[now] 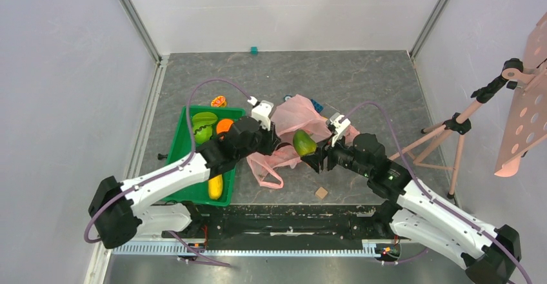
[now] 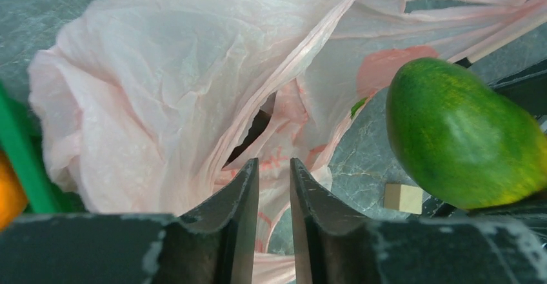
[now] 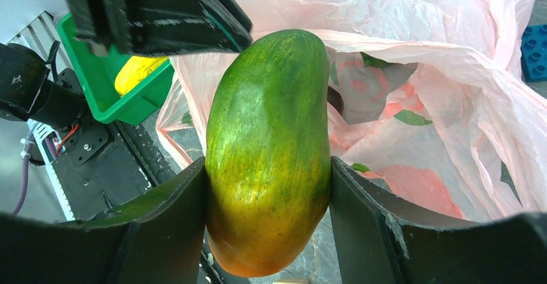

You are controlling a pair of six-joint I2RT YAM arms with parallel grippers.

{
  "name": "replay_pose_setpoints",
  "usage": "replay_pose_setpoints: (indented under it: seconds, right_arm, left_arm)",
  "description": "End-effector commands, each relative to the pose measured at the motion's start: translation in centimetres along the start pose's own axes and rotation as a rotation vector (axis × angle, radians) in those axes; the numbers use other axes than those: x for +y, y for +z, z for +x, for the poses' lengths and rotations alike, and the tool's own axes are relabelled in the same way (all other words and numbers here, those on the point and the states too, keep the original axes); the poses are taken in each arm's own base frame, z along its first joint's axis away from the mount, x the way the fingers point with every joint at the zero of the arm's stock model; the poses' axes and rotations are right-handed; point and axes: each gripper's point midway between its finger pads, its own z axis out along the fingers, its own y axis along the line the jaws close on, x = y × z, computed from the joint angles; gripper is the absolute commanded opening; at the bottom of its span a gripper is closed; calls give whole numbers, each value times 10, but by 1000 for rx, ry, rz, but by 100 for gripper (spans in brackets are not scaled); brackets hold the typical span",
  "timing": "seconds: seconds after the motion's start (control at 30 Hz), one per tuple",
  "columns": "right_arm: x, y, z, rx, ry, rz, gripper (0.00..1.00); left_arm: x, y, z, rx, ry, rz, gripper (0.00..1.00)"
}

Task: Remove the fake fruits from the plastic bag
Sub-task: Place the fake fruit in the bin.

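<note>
Right gripper (image 3: 268, 168): clamped across the middle of the mango (image 3: 268, 148), one finger on each flank. The fruit stands on end in the wrist view, green on top and fading to yellow-orange at the bottom.

From above, the mango (image 1: 304, 142) hangs over the table (image 1: 361, 84), out of the bag (image 1: 293, 119) and at its near edge, between the two grippers. The right gripper (image 1: 316, 158) comes at it from the right.

The pink bag (image 3: 451, 90) lies crumpled and gaping behind the fruit. Red and green patches show through the film; we cannot tell whether they are print or contents.

Left gripper (image 2: 274, 193): the fingers stand a narrow slit apart with nothing pinched between them, and they point down at the bag (image 2: 161, 90). The mango (image 2: 461, 135) sits off to its right, with a small wooden block (image 2: 403, 197) on the table below it.

From above, the left gripper (image 1: 274, 143) is at the bag's left edge. The green tray (image 1: 182, 148) is just left of the bag. It holds an orange ball (image 1: 224, 126) and a yellow fruit (image 1: 215, 186).
</note>
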Motion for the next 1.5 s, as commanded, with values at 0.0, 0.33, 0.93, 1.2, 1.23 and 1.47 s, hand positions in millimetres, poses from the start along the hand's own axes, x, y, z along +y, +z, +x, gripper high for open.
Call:
replay_pose_setpoints:
  seconds: [0.0,0.33,0.93,1.2,1.23,1.47]
  right_arm:
    - [0,-5,-6,-18,-12,4,44]
    - [8,-1,-19,-50,-27,-37,40]
    - [72,64,-31,-11,-95,-203,39]
    - [151,101,-16,35,-139,-353,40]
    - [160,107,-16,37,-136,-369,40]
    - [197,156,-21,22,-60,-411,40]
  left_arm:
    - [10,-36,-43,-70,-26,-81,34]
    - [45,-121,-93,-234,-12,-241,100]
    - [58,-186,-117,-299,-2,-298,100]
    - [80,-232,-155,-417,39,-446,100]
    - [83,-238,-158,-413,49,-466,100]
    - [82,-279,-175,-492,14,-446,100]
